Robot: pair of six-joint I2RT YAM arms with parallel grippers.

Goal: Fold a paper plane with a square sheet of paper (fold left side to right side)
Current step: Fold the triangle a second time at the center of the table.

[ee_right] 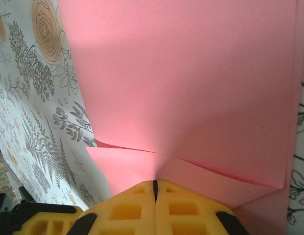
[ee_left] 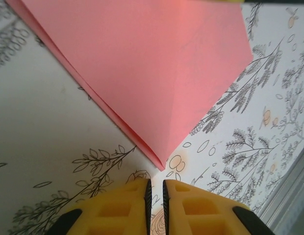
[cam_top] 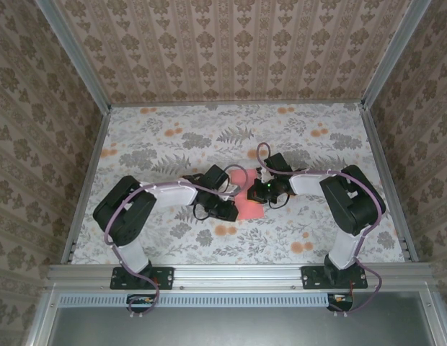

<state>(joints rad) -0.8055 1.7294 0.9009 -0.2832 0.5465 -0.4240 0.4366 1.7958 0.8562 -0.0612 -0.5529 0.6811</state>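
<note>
On the floral table, both arms crowd the folded paper.

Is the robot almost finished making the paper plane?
Not yet. The pink paper is already folded over: layered edges show at its corner in the left wrist view. The right gripper is shut on a fold, pressing it. The left gripper is nearly shut just off the corner. The pointed plane shape is still to come.

Salmon-pink sheet of paper, apparently folded, lies mid-table.
</note>
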